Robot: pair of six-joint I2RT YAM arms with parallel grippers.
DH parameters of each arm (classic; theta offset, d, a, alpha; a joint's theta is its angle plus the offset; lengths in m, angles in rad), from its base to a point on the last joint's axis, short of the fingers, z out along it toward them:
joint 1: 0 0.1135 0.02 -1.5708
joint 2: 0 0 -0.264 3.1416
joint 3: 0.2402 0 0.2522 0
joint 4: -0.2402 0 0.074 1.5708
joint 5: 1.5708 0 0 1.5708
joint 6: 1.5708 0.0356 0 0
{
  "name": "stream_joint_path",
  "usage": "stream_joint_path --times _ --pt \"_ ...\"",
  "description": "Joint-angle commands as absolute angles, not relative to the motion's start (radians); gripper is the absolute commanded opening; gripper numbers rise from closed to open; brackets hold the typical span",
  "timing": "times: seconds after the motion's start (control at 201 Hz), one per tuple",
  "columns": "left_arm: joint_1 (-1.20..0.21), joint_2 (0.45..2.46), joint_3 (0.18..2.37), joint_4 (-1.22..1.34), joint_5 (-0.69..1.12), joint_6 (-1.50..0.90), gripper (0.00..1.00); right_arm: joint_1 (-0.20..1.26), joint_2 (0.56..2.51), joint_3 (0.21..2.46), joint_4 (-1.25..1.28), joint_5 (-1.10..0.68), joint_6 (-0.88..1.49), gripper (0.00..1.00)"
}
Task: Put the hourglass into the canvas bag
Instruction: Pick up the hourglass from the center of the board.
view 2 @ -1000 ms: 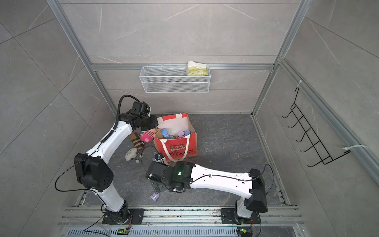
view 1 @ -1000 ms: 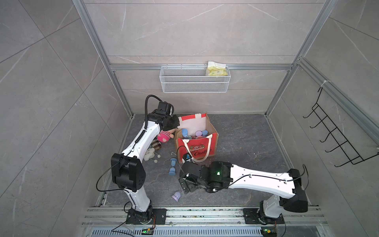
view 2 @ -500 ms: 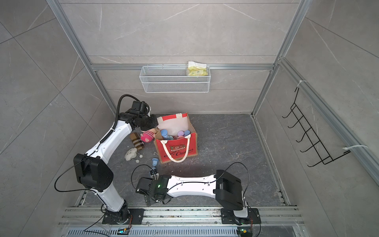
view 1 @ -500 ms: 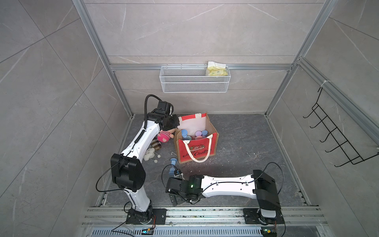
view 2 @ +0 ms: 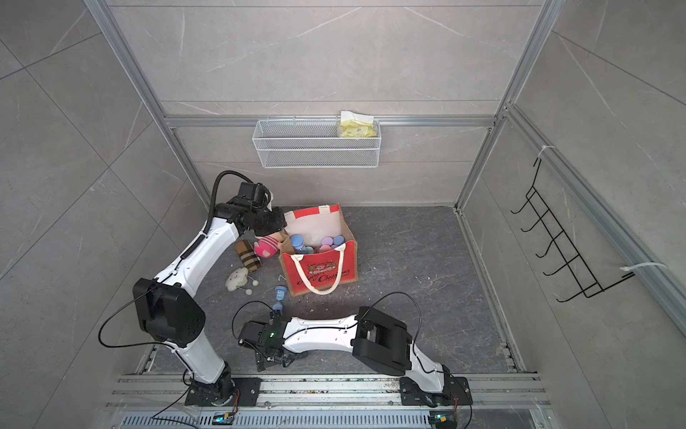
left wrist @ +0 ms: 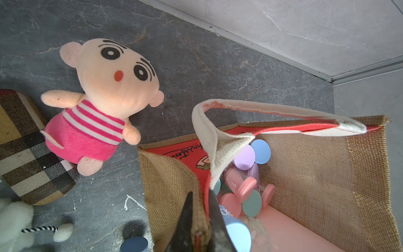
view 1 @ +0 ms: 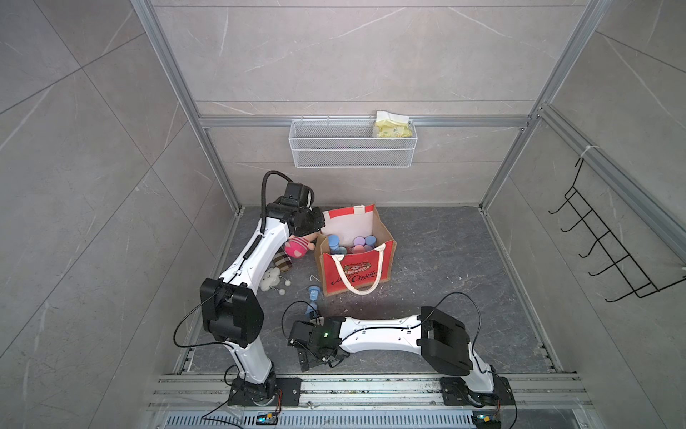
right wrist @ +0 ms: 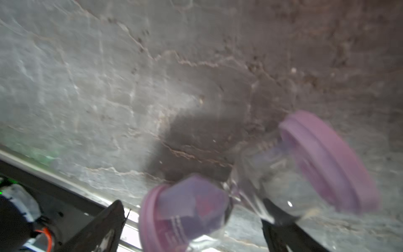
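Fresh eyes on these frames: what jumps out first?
The red bag stands at the back of the floor, already holding several pastel hourglasses, with the left hand shut on its rim. Toward the front, the open right hand sits over a purple hourglass lying on its side. A pink plush lies beside the bag.

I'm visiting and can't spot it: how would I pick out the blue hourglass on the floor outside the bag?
Start at the red Merry Christmas canvas bag on the dark floor. Just off its front corner, towards the right arm, is the blue hourglass. Unlike the pastel hourglasses inside the bag it sits alone on bare floor, and the white fluffy toy nearby is soft.
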State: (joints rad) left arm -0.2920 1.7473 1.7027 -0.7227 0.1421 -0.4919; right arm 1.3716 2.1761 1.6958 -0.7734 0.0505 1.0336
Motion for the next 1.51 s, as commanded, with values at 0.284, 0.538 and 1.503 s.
stream_joint_path --times 0.284,0.538,1.503 --pt "-0.281 1.725 1.777 -0.697 0.179 -0.463 0.0 1.332 2.349 1.908 -1.047 0.242 1.054 0.92" --pt "-0.281 1.715 1.755 -0.686 0.185 -0.465 0.0 1.321 2.337 1.871 -1.091 0.286 1.033 0.8" --pt "-0.281 1.713 1.761 -0.686 0.188 -0.497 0.0 1.239 2.28 1.742 -0.887 0.218 0.985 0.45"
